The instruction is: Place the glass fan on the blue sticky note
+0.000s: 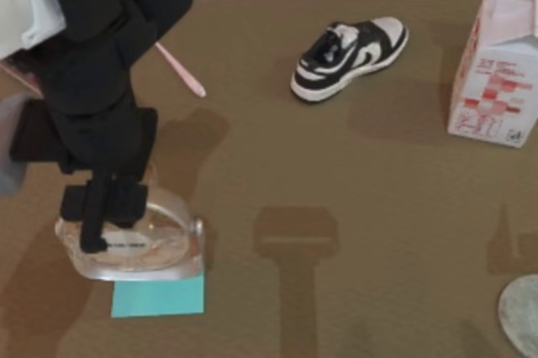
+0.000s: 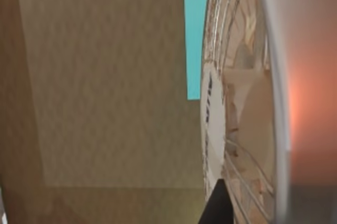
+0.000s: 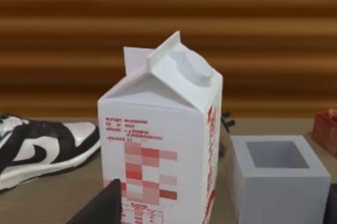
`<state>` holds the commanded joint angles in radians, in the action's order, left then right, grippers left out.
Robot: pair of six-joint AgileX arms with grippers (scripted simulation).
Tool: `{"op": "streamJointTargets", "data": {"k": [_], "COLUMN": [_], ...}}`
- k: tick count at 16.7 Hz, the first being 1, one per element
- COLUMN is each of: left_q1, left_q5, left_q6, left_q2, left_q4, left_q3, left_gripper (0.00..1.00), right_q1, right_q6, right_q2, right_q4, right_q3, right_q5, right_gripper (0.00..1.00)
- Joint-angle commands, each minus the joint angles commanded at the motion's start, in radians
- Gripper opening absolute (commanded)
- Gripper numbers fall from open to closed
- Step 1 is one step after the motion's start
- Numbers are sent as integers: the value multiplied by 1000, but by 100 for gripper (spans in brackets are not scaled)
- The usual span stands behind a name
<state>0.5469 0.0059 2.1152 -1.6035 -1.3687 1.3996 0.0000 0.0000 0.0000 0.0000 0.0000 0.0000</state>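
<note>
The glass fan [image 1: 134,244] sits at the near left of the table, its near edge overlapping the far part of the blue sticky note [image 1: 158,297]. The left gripper [image 1: 105,207] is directly above the fan, fingers closed on its far rim. The left wrist view shows the grille [image 2: 231,103] close up with the note [image 2: 194,29] beyond. Only the right wrist view shows a grey open box [image 3: 276,179] beside the milk carton [image 3: 163,145] and the sneaker [image 3: 42,148]. Right gripper: cannot tell.
</note>
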Motion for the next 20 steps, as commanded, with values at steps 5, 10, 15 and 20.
{"op": "streamJointTargets", "data": {"k": [5, 10, 15, 20], "left_q1": [5, -6, -10, -10], "left_q5": [-1, -2, 0, 0], "left_q6": [-3, -8, -10, -10], "left_q2": [-4, -9, -14, -14], "left_q4": [-2, 92, 137, 137], "left_q3": [3, -80, -123, -123], "left_gripper": [0, 0, 0, 30], "right_q1": [0, 0, 0, 0], "right_q6": [0, 0, 0, 0], "right_q2": [0, 0, 0, 0], "right_q4": [0, 0, 0, 0], "right_q3": [0, 0, 0, 0], "right_q5": [0, 0, 0, 0], "right_gripper": [100, 100, 100, 100]}}
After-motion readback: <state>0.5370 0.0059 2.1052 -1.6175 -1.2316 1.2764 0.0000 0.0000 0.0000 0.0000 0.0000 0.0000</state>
